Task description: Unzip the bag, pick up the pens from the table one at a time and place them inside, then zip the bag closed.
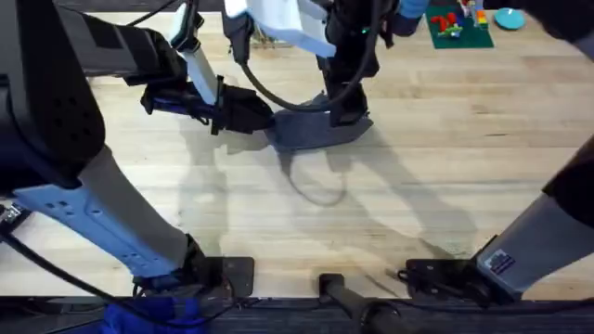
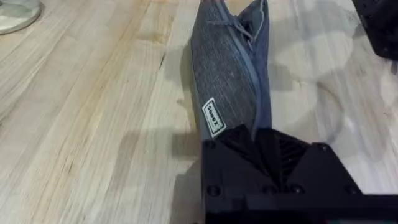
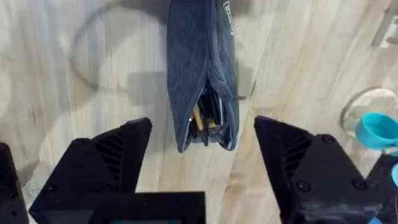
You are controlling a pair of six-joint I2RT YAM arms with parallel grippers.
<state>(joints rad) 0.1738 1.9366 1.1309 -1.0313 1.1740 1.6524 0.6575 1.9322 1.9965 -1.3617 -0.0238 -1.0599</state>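
The blue-grey bag (image 1: 311, 130) lies on the table (image 1: 418, 176) at the back centre. My left gripper (image 1: 263, 119) is shut on the bag's left end, and the left wrist view shows the fabric (image 2: 227, 81) pinched between the black fingers (image 2: 249, 149). My right gripper (image 1: 345, 107) hangs open over the bag's right end. In the right wrist view that end (image 3: 202, 74) gapes open between the two spread fingers (image 3: 124, 146). The pens (image 3: 205, 118), one yellow and one silver, lie inside the opening. The zipper (image 2: 249, 56) runs along the bag's top.
A green baseplate with toy bricks (image 1: 459, 28) and a teal dish (image 1: 509, 17) sit at the back right. Beyond the bag's open end the right wrist view shows a teal cup (image 3: 376, 127). Bare wood stretches in front of the bag.
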